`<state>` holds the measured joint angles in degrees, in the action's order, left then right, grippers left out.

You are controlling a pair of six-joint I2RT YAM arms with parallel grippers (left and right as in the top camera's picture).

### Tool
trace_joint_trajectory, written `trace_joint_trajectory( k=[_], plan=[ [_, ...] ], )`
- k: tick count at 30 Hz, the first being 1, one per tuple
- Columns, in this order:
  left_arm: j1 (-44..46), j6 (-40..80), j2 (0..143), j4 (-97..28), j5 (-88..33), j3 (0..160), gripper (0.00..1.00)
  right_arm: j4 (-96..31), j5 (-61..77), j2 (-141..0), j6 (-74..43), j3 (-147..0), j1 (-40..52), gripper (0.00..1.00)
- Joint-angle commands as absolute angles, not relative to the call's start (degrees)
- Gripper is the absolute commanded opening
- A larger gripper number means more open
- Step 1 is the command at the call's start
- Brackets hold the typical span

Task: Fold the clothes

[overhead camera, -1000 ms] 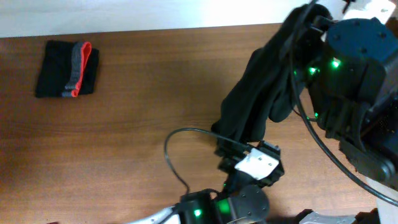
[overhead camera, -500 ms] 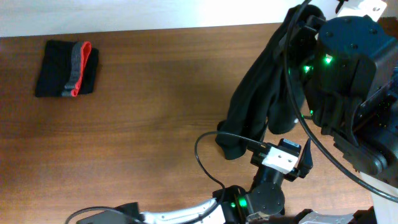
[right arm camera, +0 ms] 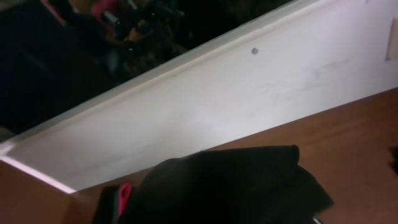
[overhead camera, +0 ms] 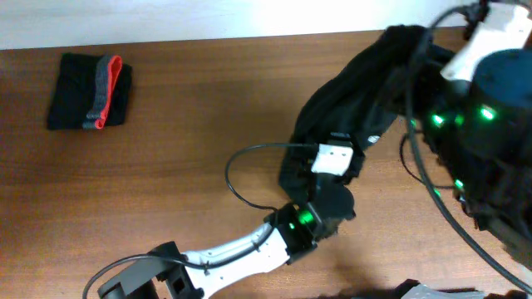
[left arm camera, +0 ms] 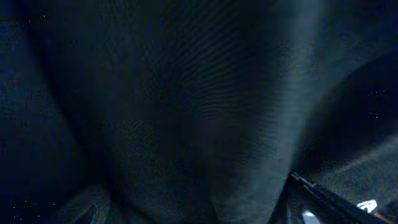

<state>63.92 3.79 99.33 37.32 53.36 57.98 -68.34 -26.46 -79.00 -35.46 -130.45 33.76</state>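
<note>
A brown wooden surface [overhead camera: 183, 166] seen from above, with a white wall [overhead camera: 166, 17] running along its far edge.

Near the far-left corner lies a small folded garment [overhead camera: 90, 91]. It is a neat black rectangle with a grey and red band down its right side, flat on the wood and well apart from everything else.

On the right half, a large black shirt [overhead camera: 357, 83] is stretched into a long, rumpled rope of cloth. Its upper end is bunched high beside the right arm [overhead camera: 490, 124] close to the far-right corner. From there it slopes down and toward the middle of the surface. Whether the lower end touches the wood cannot be told.

The right gripper is closed with the shirt's upper end bunched in it, though its fingers are hidden by the cloth. The right wrist view shows only a mound of black fabric at the bottom of the frame, with the white wall behind.

The left arm [overhead camera: 241, 249] reaches in from the near edge, a black cable [overhead camera: 237, 178] looping beside it. The left gripper [overhead camera: 332, 151] is pushed into the shirt's lower end. In the left wrist view dark ribbed fabric fills almost everything, and one of the fingers [left arm camera: 311, 196] shows at the lower right corner – the jaws stand wide apart around the cloth, not clamped on it.
</note>
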Motion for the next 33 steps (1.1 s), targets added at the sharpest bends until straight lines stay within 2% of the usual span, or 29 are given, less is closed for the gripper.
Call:
trace_joint_trajectory(
  k=[1,9,20,25,31,32,33],
  plan=[
    [62.85,-0.67,99.5,37.5,56.97,58.28,0.89,-68.2,-28.49,-77.82,-36.95,-131.39,34.11,0.04],
    [62.83,-13.67,95.88,37.67,73.56,58.28,0.89,-70.39,-41.17,-78.46,-36.95,-131.37,34.11,0.04],
    [65.67,-13.76,84.75,35.57,74.02,58.28,0.89,-70.74,-42.78,-83.4,-36.95,-131.37,34.11,0.04],
    [73.21,-8.03,80.73,25.89,66.76,58.28,0.89,-70.17,-43.59,-85.03,-36.97,-131.37,34.06,0.04],
    [78.83,5.06,79.37,11.42,45.58,58.28,0.9,-69.65,-43.59,-86.54,-36.95,-131.37,34.06,0.04],
    [78.83,6.79,79.37,9.93,41.6,58.28,0.91,-69.58,-43.59,-86.72,-36.97,-131.37,34.06,0.04],
    [78.67,8.43,79.37,8.69,37.6,58.28,0.99,-69.45,-43.57,-87.0,-36.97,-131.37,34.06,0.04]
  ],
)
